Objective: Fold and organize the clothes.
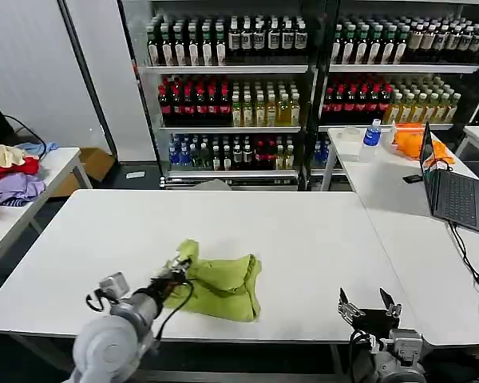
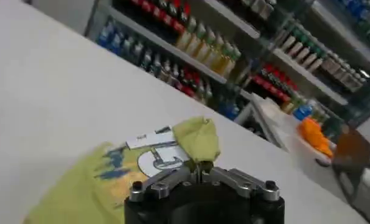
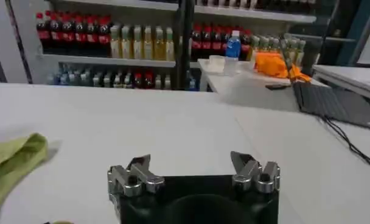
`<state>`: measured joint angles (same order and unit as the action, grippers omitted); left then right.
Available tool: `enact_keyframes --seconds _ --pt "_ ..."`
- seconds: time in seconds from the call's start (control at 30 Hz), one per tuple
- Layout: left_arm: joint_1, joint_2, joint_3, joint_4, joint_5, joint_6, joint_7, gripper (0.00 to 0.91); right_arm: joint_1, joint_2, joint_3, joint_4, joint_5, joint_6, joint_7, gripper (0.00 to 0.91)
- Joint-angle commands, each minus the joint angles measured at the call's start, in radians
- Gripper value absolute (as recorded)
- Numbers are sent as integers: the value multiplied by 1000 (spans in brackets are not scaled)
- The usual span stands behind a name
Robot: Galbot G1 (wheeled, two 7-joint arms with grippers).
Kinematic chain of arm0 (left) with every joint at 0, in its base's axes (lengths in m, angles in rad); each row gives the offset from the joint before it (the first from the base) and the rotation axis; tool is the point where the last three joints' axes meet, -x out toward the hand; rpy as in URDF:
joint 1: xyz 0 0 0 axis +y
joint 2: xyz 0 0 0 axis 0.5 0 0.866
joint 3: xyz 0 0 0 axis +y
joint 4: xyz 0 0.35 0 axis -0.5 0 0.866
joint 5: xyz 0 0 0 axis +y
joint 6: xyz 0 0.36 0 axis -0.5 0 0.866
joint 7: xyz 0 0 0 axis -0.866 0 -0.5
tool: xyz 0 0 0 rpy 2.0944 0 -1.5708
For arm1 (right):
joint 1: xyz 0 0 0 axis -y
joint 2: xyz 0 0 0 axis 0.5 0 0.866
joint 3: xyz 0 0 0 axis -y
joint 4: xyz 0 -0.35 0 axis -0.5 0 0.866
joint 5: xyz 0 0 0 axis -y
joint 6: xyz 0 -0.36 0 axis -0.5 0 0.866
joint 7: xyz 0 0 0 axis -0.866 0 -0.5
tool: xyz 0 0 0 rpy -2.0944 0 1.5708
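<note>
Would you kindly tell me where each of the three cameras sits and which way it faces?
Head view: on the robot's head, looking forward and down at the white table; shows the left gripper pinching the T-shirt and the right gripper at the near edge.
Left wrist view: on the left arm, facing the drink shelves; left gripper shut on the shirt.
Right wrist view: on the right arm, facing the shelves; right gripper open.
Shared: all three see the shirt and shelves.
</note>
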<state>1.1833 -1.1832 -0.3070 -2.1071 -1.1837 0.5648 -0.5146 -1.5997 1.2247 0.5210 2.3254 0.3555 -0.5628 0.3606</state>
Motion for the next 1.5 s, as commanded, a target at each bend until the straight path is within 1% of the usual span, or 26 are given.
enact_keyframes --seconds 0.03,0.43,0.47,0.5,0.53,0.73,0.97,1.07,1.13,1.2,1.23,1.3,1.4,1.5 --pt "-56 -124 135 114 -1 -3 -7 30 3 5 -1 -3 -1 2 -1 907" --pt "-128 -146 178 193 43 -7 2 30 9 2 6 -3 2 2 -2 907" --pt "-127 -148 181 195 47 -7 5 81 10 4 8 0 2 1 -2 907" --pt "-127 -150 182 197 47 -2 7 433 9 4 10 1 2 1 -1 907" --pt "-126 -153 182 198 47 2 12 907 8 6 12 3 2 1 -1 907" --pt "-122 -149 181 183 67 1 93 907 -3 11 26 16 1 2 -1 907" --pt "-71 -103 135 56 51 -17 143 907 -9 4 28 27 0 1 0 907" --pt "-43 -57 73 7 75 -17 145 907 -11 2 29 28 1 1 -1 907" --pt "-15 12 31 -18 150 -20 156 907 -11 2 28 29 1 1 -1 907" --pt "7 68 -30 -14 169 -22 159 907 -11 2 25 29 0 2 -1 907" --pt "11 80 -45 -7 166 -17 160 907 -10 2 22 29 0 1 -1 907" --pt "21 131 -103 29 162 -11 170 907 -8 2 18 28 -1 1 -1 907" --pt "22 170 -147 90 153 12 191 907 -5 2 13 27 -1 1 -2 907" --pt "26 188 -146 135 161 13 208 907 -4 1 12 28 -1 1 -1 907"
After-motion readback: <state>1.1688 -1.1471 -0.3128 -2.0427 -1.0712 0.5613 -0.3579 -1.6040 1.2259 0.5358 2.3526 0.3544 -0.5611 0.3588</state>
